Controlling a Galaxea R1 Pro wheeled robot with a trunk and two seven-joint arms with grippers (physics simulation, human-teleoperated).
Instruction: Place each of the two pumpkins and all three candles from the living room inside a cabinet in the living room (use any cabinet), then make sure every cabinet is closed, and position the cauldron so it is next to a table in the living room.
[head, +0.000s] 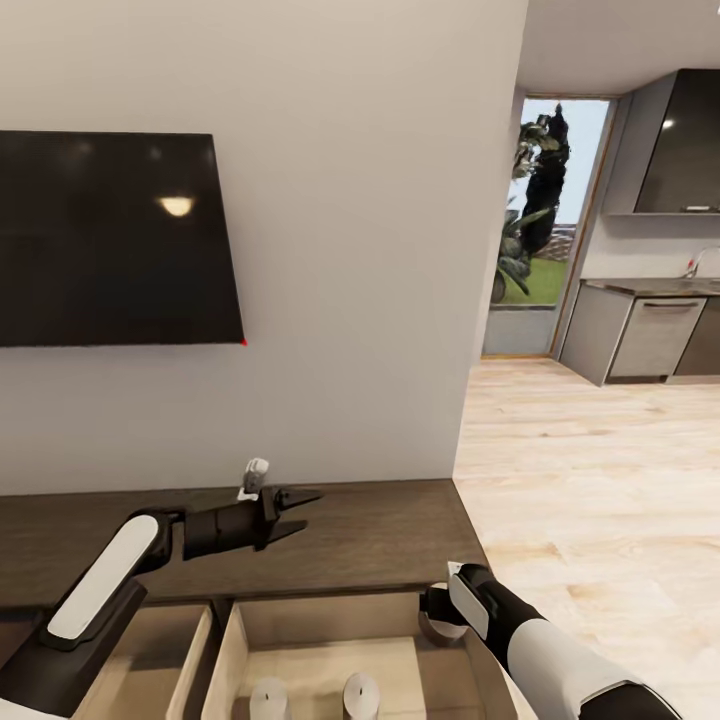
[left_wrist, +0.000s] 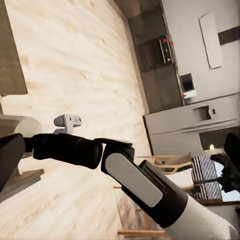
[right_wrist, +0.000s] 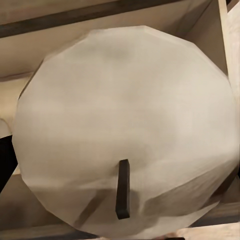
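The long, low, dark-brown cabinet (head: 380, 530) stands against a pale wall under a black television (head: 115, 240), and two of its drawers are pulled out, showing pale wood inside. In the wider drawer (head: 330, 640) two short, stubby, beige-grey candles (head: 270, 698) stand upright side by side near the front edge, each with a small dark wick on top. A third candle (right_wrist: 125, 130) sits in the right gripper (head: 440, 622), low over the right rear corner of that same drawer; from the right wrist camera it is a broad, pale, faceted cylinder with a thin dark wick standing out of its flat end, with the drawer's pale walls behind it. The fingers close around its sides, though they are mostly hidden by the candle itself. The left gripper (head: 300, 512) hovers above the dark cabinet top with its two black fingers spread apart and nothing between them. To the right, light wood floor (head: 600, 480) runs to a kitchen with grey units.
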